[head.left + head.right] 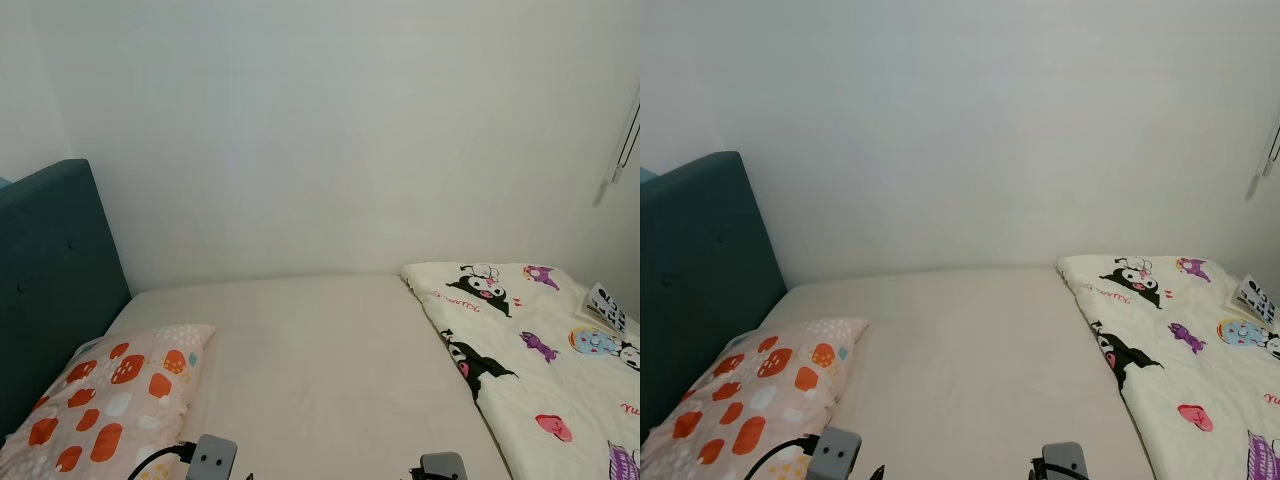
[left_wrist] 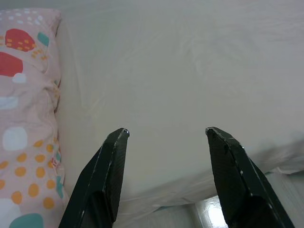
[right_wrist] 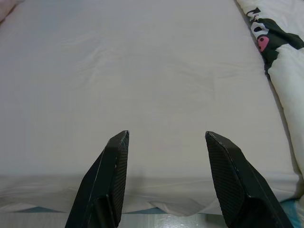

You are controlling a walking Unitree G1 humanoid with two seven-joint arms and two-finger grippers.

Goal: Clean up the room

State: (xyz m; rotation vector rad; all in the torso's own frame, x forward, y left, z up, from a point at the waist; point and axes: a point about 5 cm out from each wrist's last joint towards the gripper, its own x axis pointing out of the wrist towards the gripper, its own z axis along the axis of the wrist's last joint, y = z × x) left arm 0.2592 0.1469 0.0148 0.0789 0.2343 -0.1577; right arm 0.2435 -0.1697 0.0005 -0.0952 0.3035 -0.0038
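A bed with a cream sheet point(image 1: 320, 360) lies before me. On its left side rests a pink pillow point(image 1: 105, 400) with orange and white spots. A white blanket point(image 1: 540, 360) printed with cartoon figures covers the right side. My left gripper point(image 2: 166, 133) is open, held over the near edge of the sheet beside the pillow point(image 2: 23, 118). My right gripper point(image 3: 166, 135) is open as well, over the sheet's near edge with the blanket point(image 3: 280, 52) off to one side. Nothing is between either pair of fingers.
A dark teal headboard point(image 1: 50, 290) stands at the left end of the bed. A white wall point(image 1: 330, 130) runs behind it. A small printed item point(image 1: 605, 305) lies on the blanket at far right. Pale floor point(image 2: 209, 216) shows below the mattress edge.
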